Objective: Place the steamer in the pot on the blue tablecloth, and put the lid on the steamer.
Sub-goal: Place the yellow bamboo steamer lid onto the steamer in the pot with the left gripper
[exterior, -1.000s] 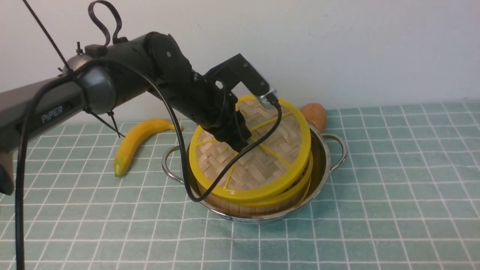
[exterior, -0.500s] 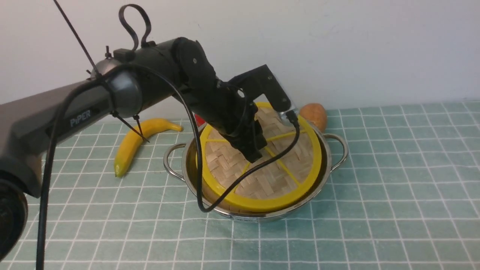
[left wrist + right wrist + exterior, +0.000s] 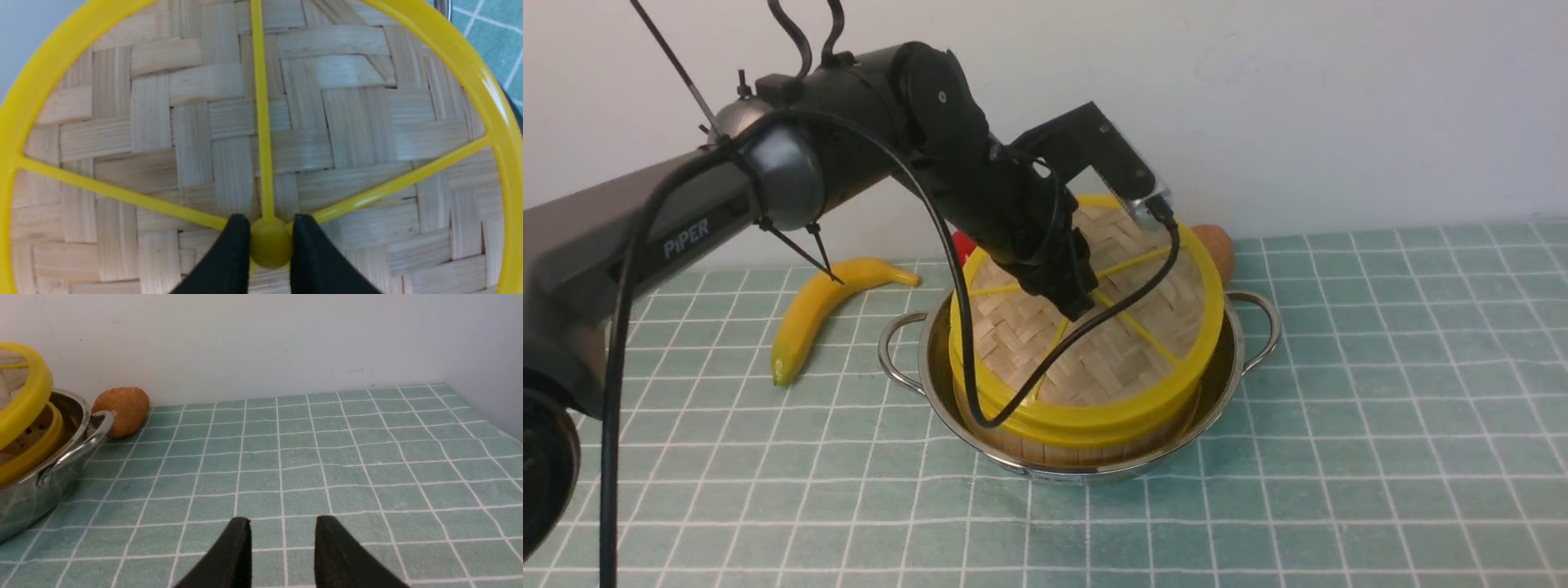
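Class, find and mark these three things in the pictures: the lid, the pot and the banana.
lid (image 3: 1127, 376): front view, on the woven panel just inside its near rim.
pot (image 3: 1054, 472): front view, on the steel front wall.
banana (image 3: 818, 309): front view, on the middle of its curve.

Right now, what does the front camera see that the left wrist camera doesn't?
Only the front view shows the curved yellow banana, the brown potato-like lump and the pale bamboo steamer wall. Only the left wrist view shows the small yellow knob, pinched by the left gripper. Both show the flat woven bamboo lid with its yellow rim, and the blue checked tablecloth.
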Tool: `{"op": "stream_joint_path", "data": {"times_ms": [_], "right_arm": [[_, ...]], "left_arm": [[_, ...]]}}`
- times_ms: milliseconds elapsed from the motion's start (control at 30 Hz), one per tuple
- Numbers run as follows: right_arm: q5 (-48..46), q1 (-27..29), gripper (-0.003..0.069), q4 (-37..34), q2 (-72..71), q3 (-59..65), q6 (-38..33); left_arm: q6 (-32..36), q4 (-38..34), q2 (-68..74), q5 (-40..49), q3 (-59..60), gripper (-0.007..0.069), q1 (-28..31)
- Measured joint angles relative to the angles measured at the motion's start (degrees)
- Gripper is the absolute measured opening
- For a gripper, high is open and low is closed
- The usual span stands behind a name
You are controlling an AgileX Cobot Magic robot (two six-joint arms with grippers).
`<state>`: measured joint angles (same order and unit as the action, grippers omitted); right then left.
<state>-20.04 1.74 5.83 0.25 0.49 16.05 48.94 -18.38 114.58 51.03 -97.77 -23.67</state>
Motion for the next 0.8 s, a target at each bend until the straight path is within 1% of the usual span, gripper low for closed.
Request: {"op": "stream_joint_path", "data": {"times_ms": [167,500,800], "right_arm": [[0.00,0.00,0.0240,0.00,0.00,0.00,0.00],[0.00,0.00,0.0240,0.00,0.00,0.00,0.00],[0.00,0.00,0.0240,0.00,0.00,0.00,0.00]], "left_arm": [[-0.35,0.06,0.00,1.51,0.00,0.0116,0.97],[-0.24,-0.04,0.39,-0.27,-0.11,0.0116,1.14],[1.85,-0.40,1.16,-0.33,-0.16,0.0116,1.14]]}}
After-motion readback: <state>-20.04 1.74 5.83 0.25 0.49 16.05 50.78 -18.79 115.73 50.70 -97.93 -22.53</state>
